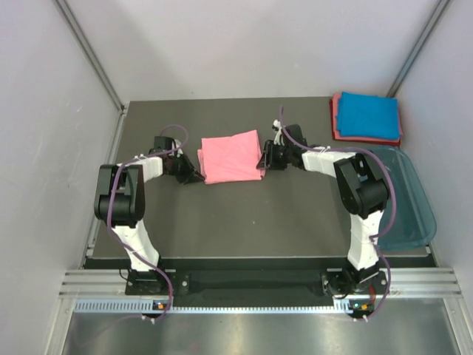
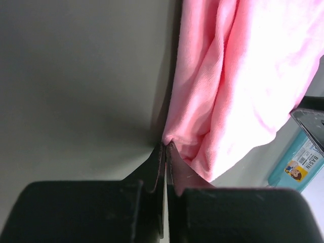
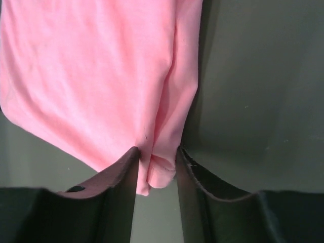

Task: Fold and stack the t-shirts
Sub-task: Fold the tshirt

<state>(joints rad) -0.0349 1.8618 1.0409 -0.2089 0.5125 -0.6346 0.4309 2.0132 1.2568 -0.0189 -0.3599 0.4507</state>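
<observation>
A salmon-pink folded t-shirt (image 1: pixel 230 157) lies flat in the middle of the dark table (image 1: pixel 244 222). At its near left corner is my left gripper (image 1: pixel 194 176), its jaws pressed together. In the left wrist view the left gripper's (image 2: pixel 166 144) tips touch the shirt's (image 2: pixel 243 81) edge; whether any cloth is pinched does not show. My right gripper (image 1: pixel 262 159) is at the shirt's right edge. In the right wrist view it (image 3: pixel 157 152) stands open, with a bunched corner of the shirt (image 3: pixel 91 76) hanging between its fingers. A bright blue t-shirt (image 1: pixel 367 115) lies folded on a reddish-pink one (image 1: pixel 336 111) at the back right corner.
A translucent teal plastic tub (image 1: pixel 403 196) stands along the table's right edge, close to the right arm; its labelled end (image 2: pixel 298 162) shows in the left wrist view. Grey walls close in the table on the left, back and right.
</observation>
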